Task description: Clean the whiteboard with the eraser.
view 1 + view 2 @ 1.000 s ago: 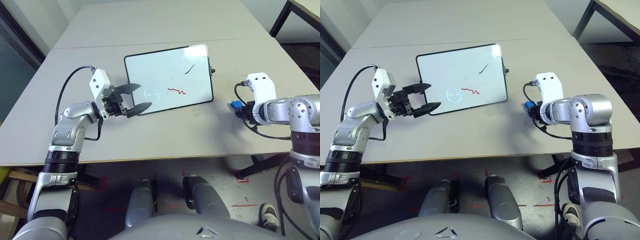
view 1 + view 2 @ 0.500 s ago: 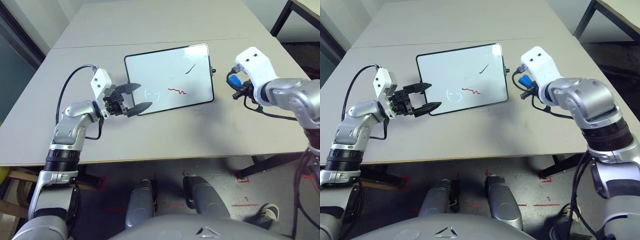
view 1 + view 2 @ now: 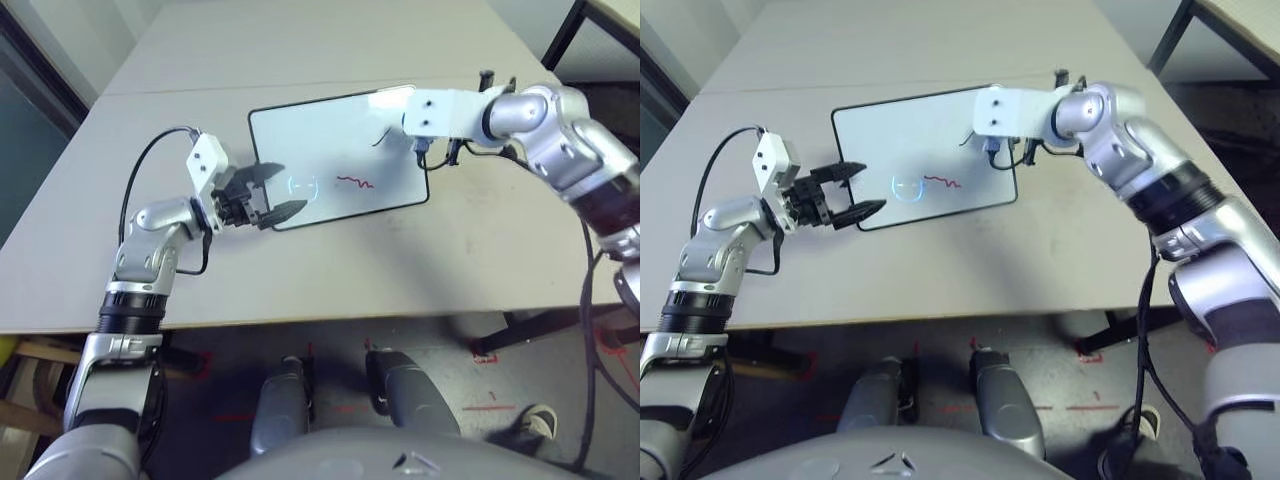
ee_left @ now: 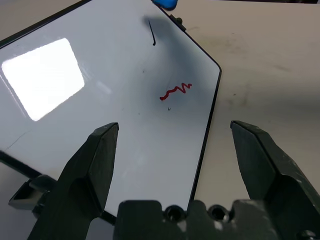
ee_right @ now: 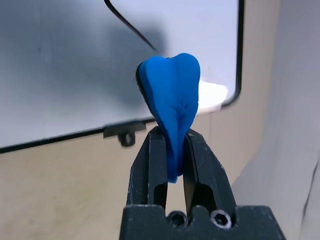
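The whiteboard [image 3: 325,145] lies flat on the table, with a short black stroke [image 3: 380,137] near its far right and a red squiggle [image 3: 353,182] lower down. The blue eraser [image 5: 171,95] is pinched between the fingers of my right gripper [image 5: 172,137], which is shut on it. That gripper [image 3: 425,152] hangs over the board's right edge, close to the black stroke. My left gripper [image 3: 290,188] stands open at the board's near left corner, one finger over the board and one off its front edge, holding nothing. The left wrist view catches the eraser [image 4: 165,3] past the stroke.
A small black knob [image 5: 127,136] sticks out of the board's right frame. The grey table [image 3: 420,260] has bare room in front of and to the right of the board. A seam [image 3: 180,90] joins a second table behind. A black table leg [image 3: 565,35] stands far right.
My right arm swung from the table's right side up and left to the board's right edge, carrying the eraser. The left gripper stayed open at the near left corner.
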You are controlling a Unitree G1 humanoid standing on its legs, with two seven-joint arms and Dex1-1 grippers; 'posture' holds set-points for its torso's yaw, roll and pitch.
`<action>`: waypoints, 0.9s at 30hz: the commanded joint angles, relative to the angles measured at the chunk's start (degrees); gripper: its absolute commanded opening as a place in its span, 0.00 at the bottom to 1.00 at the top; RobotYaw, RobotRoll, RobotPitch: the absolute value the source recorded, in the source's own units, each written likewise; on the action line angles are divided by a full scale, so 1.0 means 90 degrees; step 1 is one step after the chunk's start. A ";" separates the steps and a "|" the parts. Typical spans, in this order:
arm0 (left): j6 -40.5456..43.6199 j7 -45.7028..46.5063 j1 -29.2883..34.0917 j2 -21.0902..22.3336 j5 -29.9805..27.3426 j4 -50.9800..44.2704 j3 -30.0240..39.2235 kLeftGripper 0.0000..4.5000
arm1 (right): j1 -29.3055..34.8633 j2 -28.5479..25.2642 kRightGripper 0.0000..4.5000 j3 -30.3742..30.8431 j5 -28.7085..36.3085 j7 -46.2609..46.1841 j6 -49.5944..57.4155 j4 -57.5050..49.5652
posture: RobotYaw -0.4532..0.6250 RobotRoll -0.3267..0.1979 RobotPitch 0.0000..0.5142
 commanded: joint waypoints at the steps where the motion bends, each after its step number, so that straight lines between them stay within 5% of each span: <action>1: 0.0013 0.0066 0.0144 0.0029 0.0069 -0.0234 -0.0002 1.00 | -0.0167 0.0240 0.06 -0.0046 -0.0429 0.0098 -0.0448 0.0502 | 0.25 0.62 0.18; 11: 0.0065 0.0163 0.0301 0.0066 0.0046 -0.0411 0.0030 1.00 | -0.0233 0.0669 0.06 -0.0111 -0.1463 -0.0153 -0.1082 0.1339 | 0.26 0.62 0.18; 27: 0.0069 0.0187 0.0259 0.0011 0.0057 -0.0395 -0.0027 1.00 | 0.0247 0.1151 0.05 -0.0194 -0.2073 0.0348 -0.0751 0.0087 | 0.25 0.62 0.18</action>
